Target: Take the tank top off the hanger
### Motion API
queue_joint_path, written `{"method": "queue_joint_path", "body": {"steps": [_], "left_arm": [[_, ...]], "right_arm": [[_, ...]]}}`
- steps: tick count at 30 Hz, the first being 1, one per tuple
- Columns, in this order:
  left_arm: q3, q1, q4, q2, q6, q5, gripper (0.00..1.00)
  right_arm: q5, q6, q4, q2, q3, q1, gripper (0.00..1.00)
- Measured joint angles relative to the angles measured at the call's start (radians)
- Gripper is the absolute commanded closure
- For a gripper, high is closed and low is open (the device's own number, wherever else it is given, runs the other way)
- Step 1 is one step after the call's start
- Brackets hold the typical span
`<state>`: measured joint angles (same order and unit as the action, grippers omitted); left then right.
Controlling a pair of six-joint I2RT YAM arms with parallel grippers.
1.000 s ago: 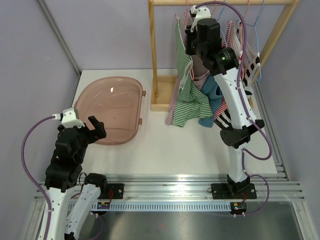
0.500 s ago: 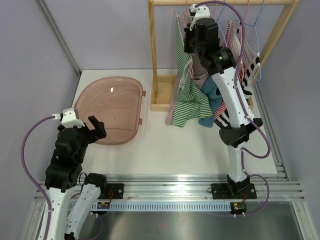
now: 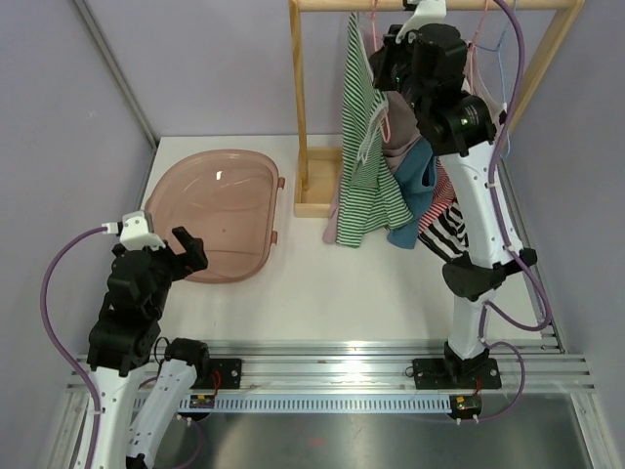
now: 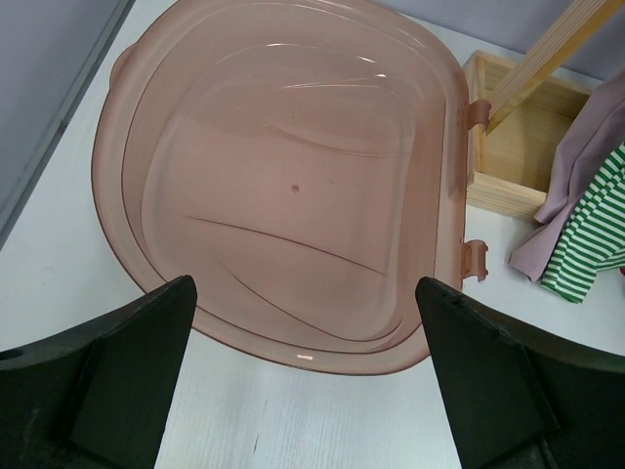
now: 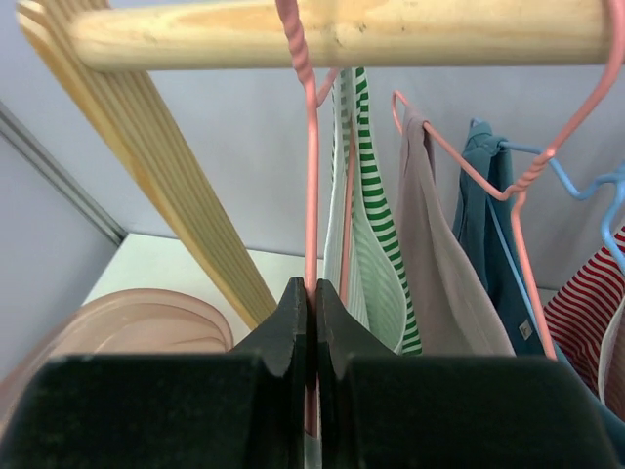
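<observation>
- Gripping status: the right gripper (image 5: 312,293) has its jaws pressed together on the thin shoulder wire of the pink hanger (image 5: 311,195), just below the wooden rail (image 5: 342,34).
- Task item location: the green-striped tank top (image 5: 376,264) hangs on the rail at the left end of the row. It appears to be carried by the clamped hanger, but its straps are not clearly visible.
- Left gripper (image 4: 303,293): jaws fully apart, holding nothing, hovering over the pink tub (image 4: 117,195), well apart from the rack.
- Risk, slip: the wire is thin and round. It may rotate or slide between the flat pads, letting the hanger swing.
- Risk, hook: the hook is over the rail. A pull outward without first lifting would jam the hook on the wood and load the rack.
- Risk, snagging: the mauve garment (image 5: 435,254) and the second pink hanger (image 5: 459,147) sit just beside the top. A sideways move could drag them along.
- Risk, drop: tilting the hanger may let one strap slide off, so the top falls outside the tub.
</observation>
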<state>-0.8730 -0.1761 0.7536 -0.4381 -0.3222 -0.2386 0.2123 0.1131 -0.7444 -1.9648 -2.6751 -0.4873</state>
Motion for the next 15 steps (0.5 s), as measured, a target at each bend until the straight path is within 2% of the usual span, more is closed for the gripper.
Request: {"method": "queue_joint_path", "body": {"steps": [5,9,15], "left_arm": [[-0.029,0.0,0.012,-0.026,0.0,0.016,0.01],[-0.175,0.0,0.018,-0.126,-0.004,0.058,0.01],[-0.406,-0.001,-0.033,-0.269,-0.046,0.213,0.01]], "right_arm": [[-0.056,0.029,-0.006,0.109,0.1,0.0,1.0],[-0.116,0.059,-0.024,0.246,0.264,0.0,1.0],[-0.225,0.103,-0.086,0.492,0.491,0.0,1.0]]}}
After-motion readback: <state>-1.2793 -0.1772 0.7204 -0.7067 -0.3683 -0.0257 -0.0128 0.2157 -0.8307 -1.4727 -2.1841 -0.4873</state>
